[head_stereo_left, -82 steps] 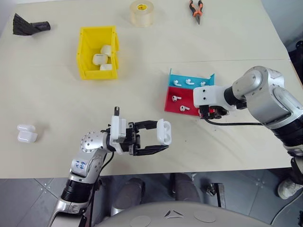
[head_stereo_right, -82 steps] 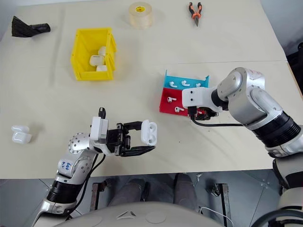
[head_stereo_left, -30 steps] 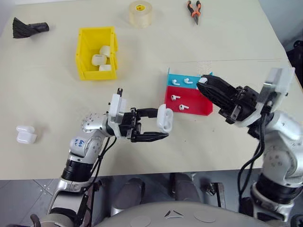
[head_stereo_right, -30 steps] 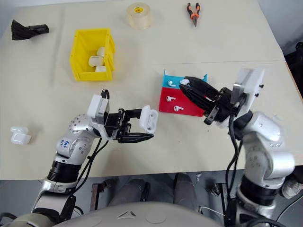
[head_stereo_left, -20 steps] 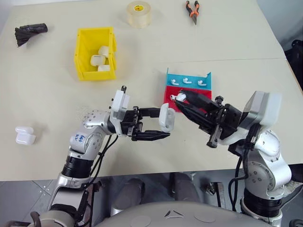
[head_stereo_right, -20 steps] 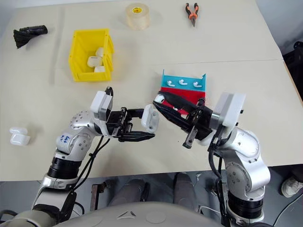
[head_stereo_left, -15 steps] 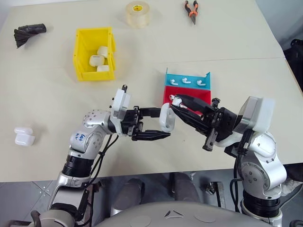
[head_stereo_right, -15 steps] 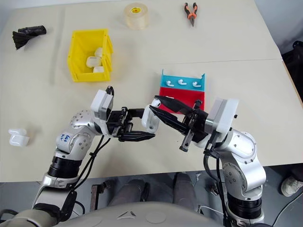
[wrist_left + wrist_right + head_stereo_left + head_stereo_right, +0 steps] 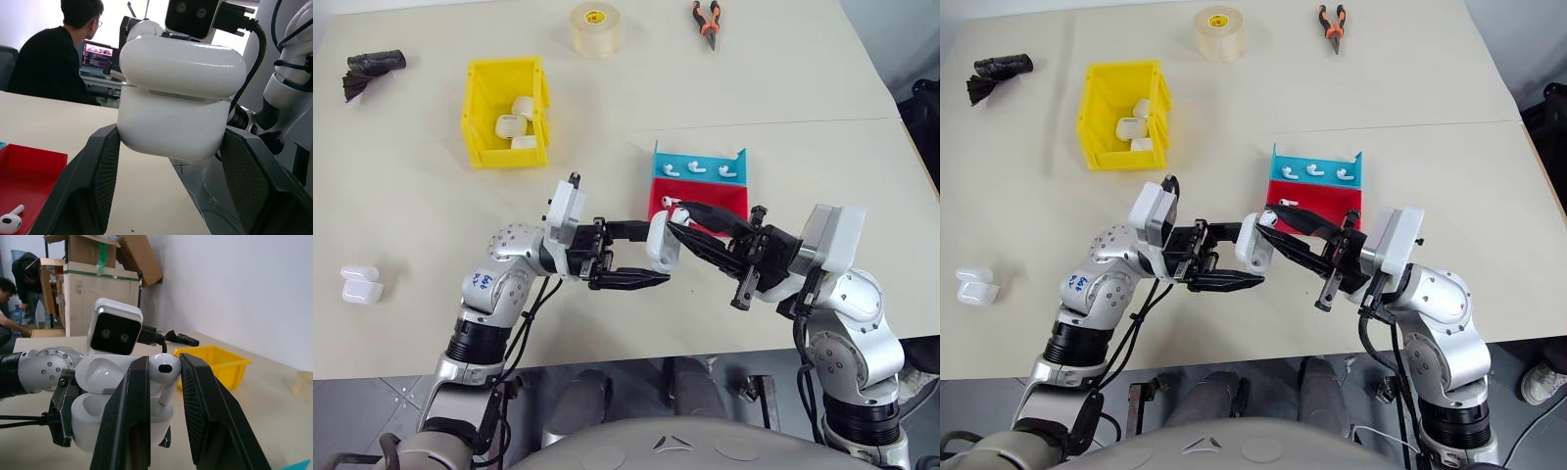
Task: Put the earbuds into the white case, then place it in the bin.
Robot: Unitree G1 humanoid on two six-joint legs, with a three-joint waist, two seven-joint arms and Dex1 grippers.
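The left gripper [image 9: 641, 257] clamps the glossy white rounded case [image 9: 661, 243], lid open, so the right gripper [image 9: 164, 382], pinching a tiny white earbud [image 9: 164, 372], can insert it

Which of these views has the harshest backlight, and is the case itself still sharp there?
Left wrist view: the bright background washes out behind the person, yet the white case stays sharp. Right wrist view: even light, the earbud crisp, the bin softer.
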